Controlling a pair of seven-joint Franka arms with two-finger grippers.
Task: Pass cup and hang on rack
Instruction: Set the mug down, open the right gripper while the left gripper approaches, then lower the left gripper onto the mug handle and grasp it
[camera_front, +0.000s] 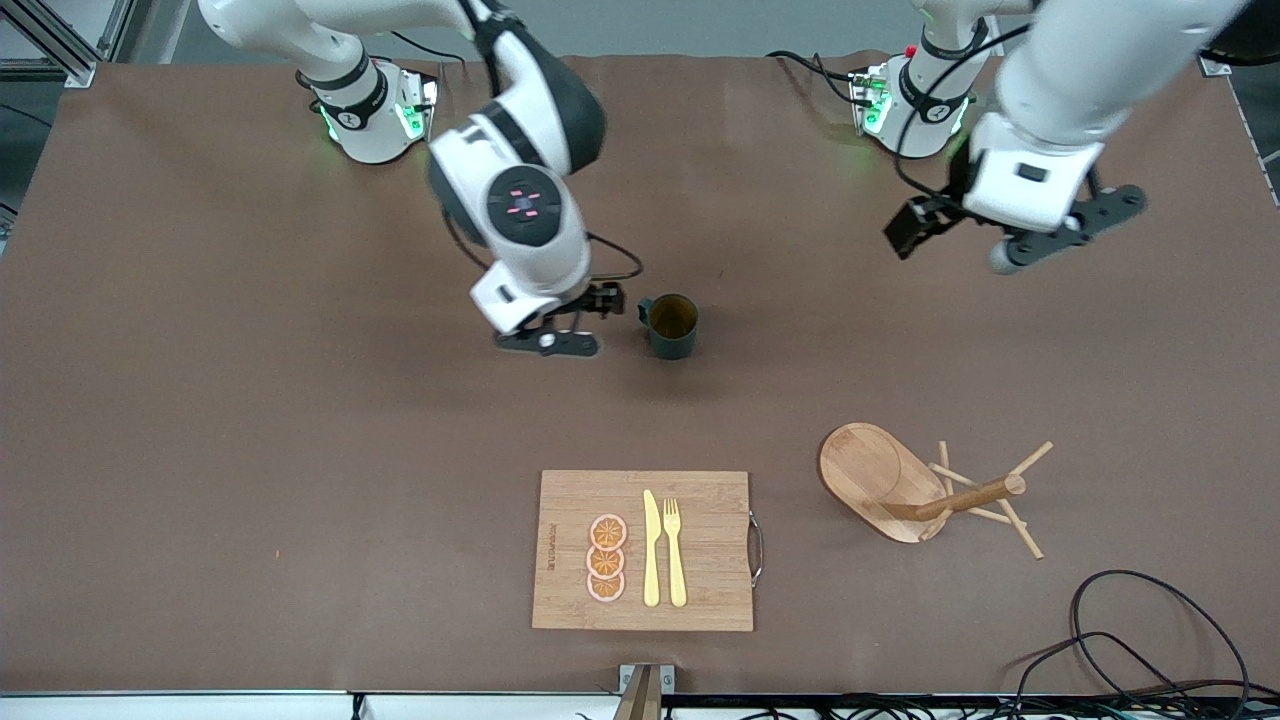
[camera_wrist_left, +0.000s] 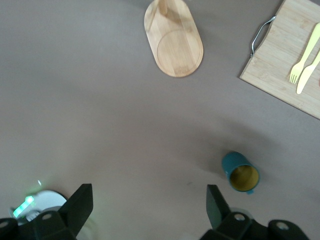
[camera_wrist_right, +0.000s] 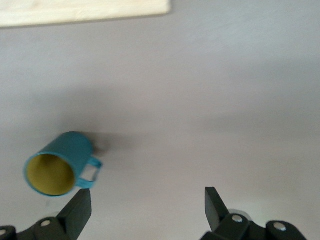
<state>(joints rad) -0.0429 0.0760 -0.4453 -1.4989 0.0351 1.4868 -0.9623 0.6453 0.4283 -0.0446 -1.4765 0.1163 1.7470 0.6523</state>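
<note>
The cup (camera_front: 670, 325), dark teal with a mustard-yellow inside, stands upright on the brown table near the middle, its loop handle (camera_front: 645, 312) toward the right arm's end. My right gripper (camera_front: 578, 321) is open and empty, well above the table on the handle's side; in the right wrist view the cup (camera_wrist_right: 60, 162) lies just outside one finger (camera_wrist_right: 77, 212), not between the jaws. The rack (camera_front: 925, 485) stands nearer to the front camera, toward the left arm's end. My left gripper (camera_front: 1010, 228) is open and empty, high over bare table; its wrist view shows the cup (camera_wrist_left: 241, 172) and the rack's base (camera_wrist_left: 173, 42).
A bamboo cutting board (camera_front: 645, 550) with a yellow knife, a fork and orange slices lies near the table's front edge; it also shows in the left wrist view (camera_wrist_left: 285, 65). Black cables (camera_front: 1130, 640) loop at the front corner at the left arm's end.
</note>
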